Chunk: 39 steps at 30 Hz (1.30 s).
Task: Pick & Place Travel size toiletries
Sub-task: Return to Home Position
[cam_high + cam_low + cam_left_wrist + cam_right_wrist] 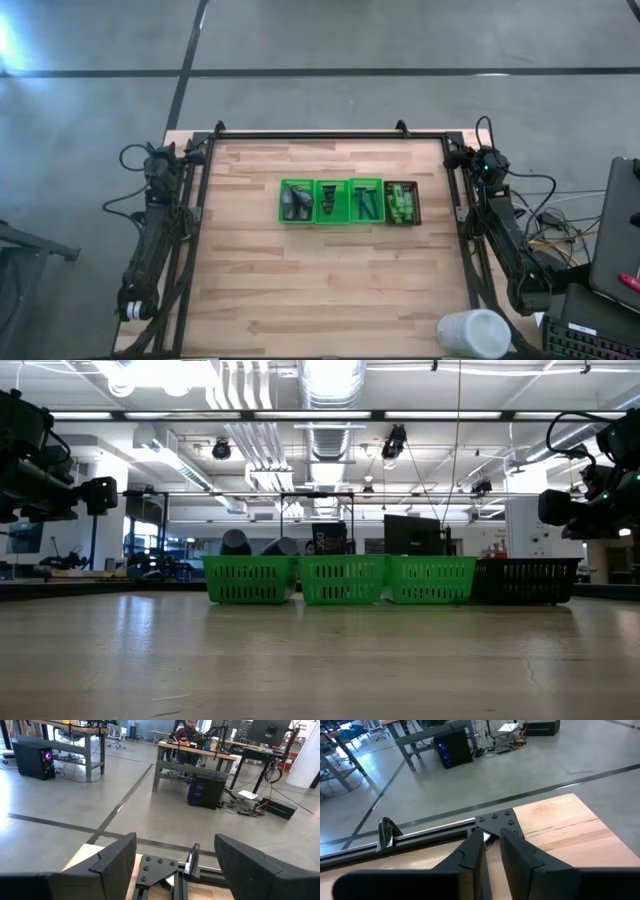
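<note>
When viewed from above, nothing loose to be found on the bench (320, 290) but a white tub at the near right corner: all toiletries sorted already into one row at the middle. Grey bottles (296, 203) in the left compartment of the green tray (300, 181), dark tubes (330, 203) in the middle one, razors (366, 203) in the right one, seemingly with the long axis toward the far edge. Green mini bottles (402, 205) in the black bin (418, 205), just beside the tray on its right side.

Left hand (175, 840) parked near the far left corner, outside the frame of the bench, fingers wide apart and holding nothing. Right hand (491, 832) parked near the far right corner as a mirror, fingers almost together with only a thin slit between, also holding nothing. Both aimed past the far rail into the room, away from the row.

For any next reach, to be judged like this: row lying inward from the hands and slightly toward the near edge, well apart from both. Running left to right, so grey bottles closer to the left hand, razors and black bin closer to the right hand. Would need a turn inward and downward first, with no item in line with either hand now. Probably no such reach needed: looks complete as sorting, with only the resting pose left to settle.
</note>
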Each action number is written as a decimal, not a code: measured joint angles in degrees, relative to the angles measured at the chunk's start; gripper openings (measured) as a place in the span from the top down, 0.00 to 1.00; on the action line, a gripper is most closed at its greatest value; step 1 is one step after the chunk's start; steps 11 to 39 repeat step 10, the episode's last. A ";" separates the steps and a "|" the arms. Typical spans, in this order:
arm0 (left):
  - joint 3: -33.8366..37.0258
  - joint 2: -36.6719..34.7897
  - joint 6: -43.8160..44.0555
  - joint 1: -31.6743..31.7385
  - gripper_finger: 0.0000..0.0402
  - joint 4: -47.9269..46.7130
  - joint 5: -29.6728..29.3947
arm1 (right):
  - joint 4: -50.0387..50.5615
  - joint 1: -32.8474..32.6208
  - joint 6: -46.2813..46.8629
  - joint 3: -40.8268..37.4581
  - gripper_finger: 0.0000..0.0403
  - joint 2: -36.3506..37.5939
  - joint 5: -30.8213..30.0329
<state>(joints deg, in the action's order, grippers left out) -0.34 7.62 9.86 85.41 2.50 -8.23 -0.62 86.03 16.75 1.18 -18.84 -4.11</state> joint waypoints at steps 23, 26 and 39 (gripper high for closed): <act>0.00 0.00 0.00 0.01 0.32 0.00 0.00 | 0.00 0.01 0.00 0.01 0.76 0.01 0.01; 0.00 0.00 0.00 0.01 0.32 0.00 0.00 | 0.00 0.01 0.00 0.01 0.76 0.01 0.01; 0.00 0.00 0.00 0.01 0.32 0.00 0.00 | 0.00 0.01 0.00 0.01 0.76 0.01 0.01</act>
